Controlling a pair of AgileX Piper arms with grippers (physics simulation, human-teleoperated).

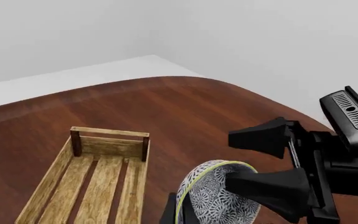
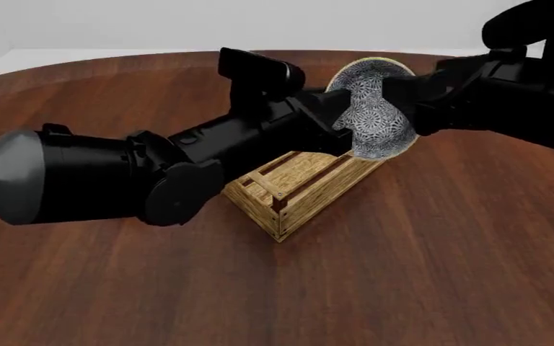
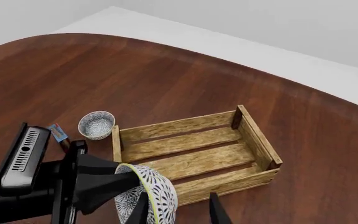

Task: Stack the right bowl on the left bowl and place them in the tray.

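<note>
Left gripper (image 2: 340, 122) clamps tilted bowl (image 2: 374, 108) | right gripper (image 2: 407, 97) open at its rim | tray (image 2: 301, 184) long axis diagonal, beneath

So from my left wrist cam I've got the wooden tray (image 1: 98, 182) sitting on the dark reddish-brown table (image 1: 185, 112), slats running away from me, with one end handle bar across its far end between two darker posts. Closer in there's a patterned bowl (image 1: 213, 196) with a yellowish rim, tipped up on its side, not lying flat. The other arm's gripper (image 1: 263, 161) is poking in from the side, one black finger (image 1: 272, 186) pressed against the bowl and the other finger sitting above it, clear of the rim. Beyond the table's curved edge it's just pale floor and wall.
</note>
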